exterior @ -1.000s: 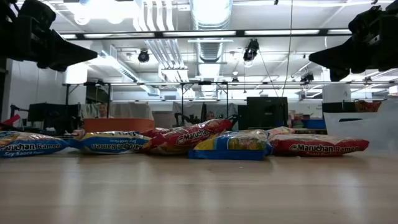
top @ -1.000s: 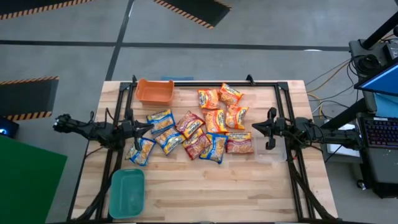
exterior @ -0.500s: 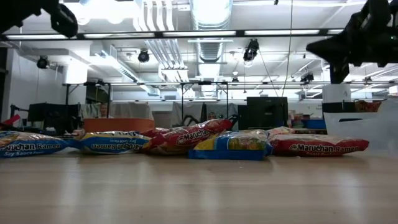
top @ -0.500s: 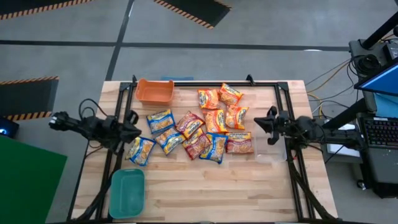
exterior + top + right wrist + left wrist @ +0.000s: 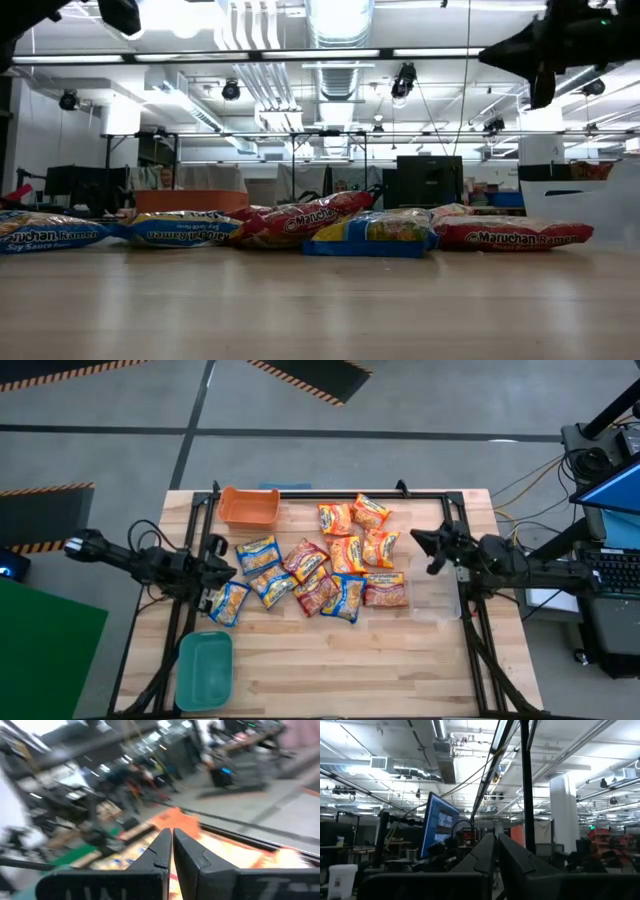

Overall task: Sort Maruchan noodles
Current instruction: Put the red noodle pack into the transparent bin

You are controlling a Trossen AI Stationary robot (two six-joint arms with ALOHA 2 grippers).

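sitting in a loose heap at mid-table, the maruchan noodles (image 5: 318, 565) spread from a blue-and-yellow packet (image 5: 227, 602) at the left edge of the pile to a red packet (image 5: 385, 590) at the right edge, with the orange packets (image 5: 352, 520) grouped toward the far side. none look sorted yet: the orange bin (image 5: 249, 506) at the far left corner and the teal bin (image 5: 204, 671) at the near left corner both look empty.

left gripper (image 5: 224, 572) is at the left rim of the heap, close to the nearest blue-and-yellow packets; its wrist view shows the two fingers (image 5: 517, 861) pressed together, holding nothing, aimed level out at the room, not down. right gripper (image 5: 424, 542) is at the right side, just off the orange and red packets, fingers (image 5: 161, 851) also closed with nothing between them, pointing about level with the orange bin ahead. low view puts both arms high above the packets.

key relation: pile lies between the two arms, so each reaches inward; left arm is nearer the blue-and-yellow ones and both bins, right arm nearer the orange and red ones. judged: either must open and drop before any pick. packets lie flat at mixed angles, several overlapping.
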